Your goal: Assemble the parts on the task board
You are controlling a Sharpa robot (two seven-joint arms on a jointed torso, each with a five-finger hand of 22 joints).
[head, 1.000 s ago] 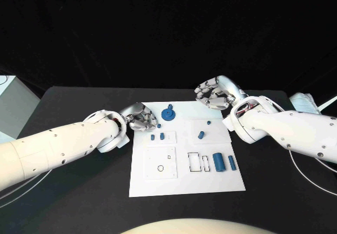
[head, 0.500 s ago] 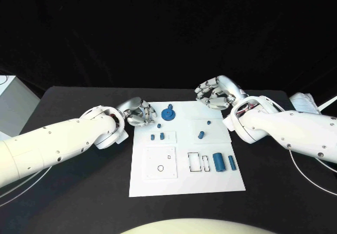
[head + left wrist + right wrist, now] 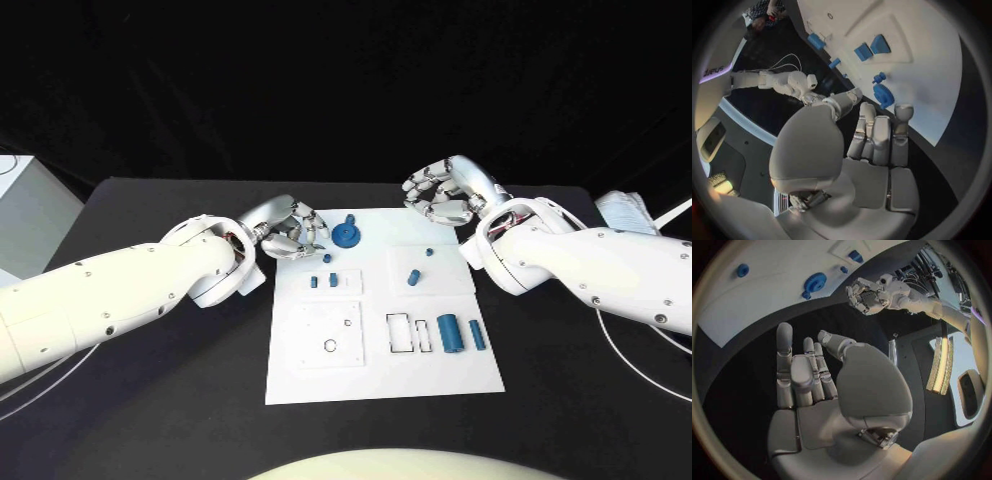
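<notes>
Left robot hand has slid up along the task board edge since a second ago; it now sits just beside the blue gear part at the board's far corner. Fingers partly curled, holding nothing, not touching the gear. Left wrist view: fingertips just short of the gear, board beyond them.

Right robot hand hasn't moved: off the board's far edge over the black tabletop, fingers loosely curled in, nothing held. Right wrist view: fingers extended side by side, empty, gear and board ahead of them, left robot hand opposite.

Rest of the parts lie nearer the robot than both hands: two small blocks, one tilted piece, two cylinders side by side by the board's right edge.
</notes>
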